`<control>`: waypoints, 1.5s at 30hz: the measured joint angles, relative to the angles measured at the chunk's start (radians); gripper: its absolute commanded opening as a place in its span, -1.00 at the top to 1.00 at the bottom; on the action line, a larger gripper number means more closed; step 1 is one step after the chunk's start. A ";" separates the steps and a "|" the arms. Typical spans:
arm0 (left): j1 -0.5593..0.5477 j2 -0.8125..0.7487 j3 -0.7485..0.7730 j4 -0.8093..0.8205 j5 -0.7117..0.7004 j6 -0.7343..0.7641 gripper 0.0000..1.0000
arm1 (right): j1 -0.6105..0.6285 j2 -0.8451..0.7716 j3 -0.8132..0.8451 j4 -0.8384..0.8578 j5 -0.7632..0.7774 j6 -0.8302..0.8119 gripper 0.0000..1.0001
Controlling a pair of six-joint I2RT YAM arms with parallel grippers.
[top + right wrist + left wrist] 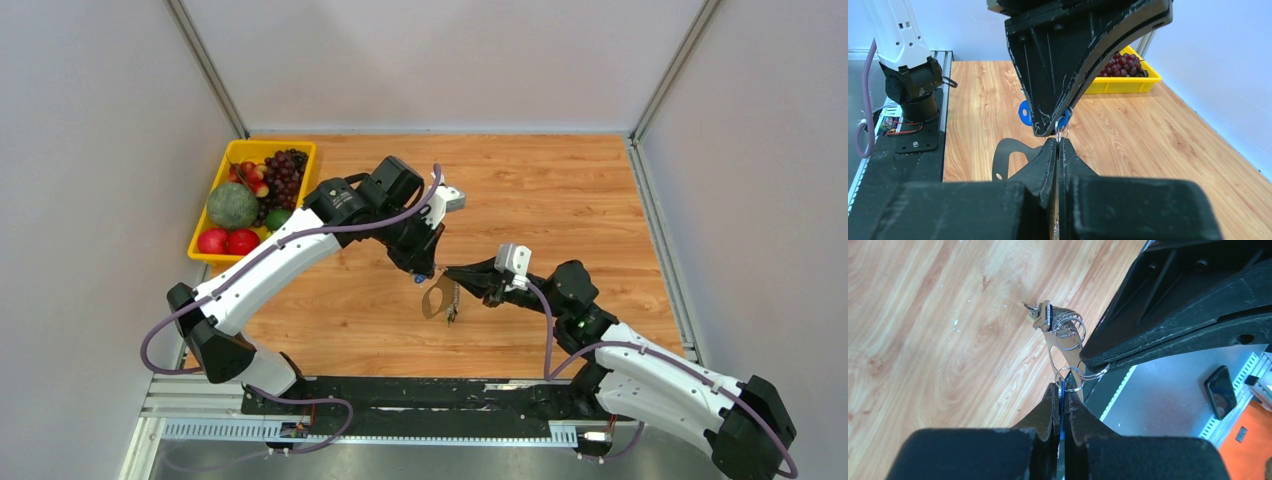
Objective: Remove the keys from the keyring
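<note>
Saw left gripper [1061, 388] pinching blue-headed silver key [1024, 113]. Right gripper [1058, 143] clamped on thin grey oval keyring [1064, 347], above wooden tabletop [560, 200] centre. Judged none freed; other keys [1040, 312] hung threaded.

Pale grey walls [430, 60] enclose a wood-grain tabletop [560, 190] on three sides.

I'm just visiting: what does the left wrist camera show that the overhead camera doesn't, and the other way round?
Only the left wrist view: small wire rings strung on the keyring, and a dark phone beyond the wooden table. Only the overhead: the left arm and right arm end to end, and a yellow bin of fruit. Both: the keyring hanging between the shut left hand and right hand.
</note>
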 measured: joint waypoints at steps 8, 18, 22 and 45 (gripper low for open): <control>0.000 0.000 -0.055 0.055 0.028 -0.019 1.00 | 0.000 -0.034 -0.016 -0.006 0.012 0.004 1.00; 0.000 -0.018 -0.055 0.073 0.008 -0.021 1.00 | -0.001 -0.042 -0.016 -0.047 0.058 0.016 1.00; -0.001 -0.023 -0.054 0.074 0.006 -0.021 1.00 | 0.000 -0.038 -0.016 -0.058 0.093 0.034 1.00; -0.008 -0.034 -0.049 0.024 -0.052 0.009 1.00 | -0.007 0.210 0.213 -0.272 0.024 0.147 -0.36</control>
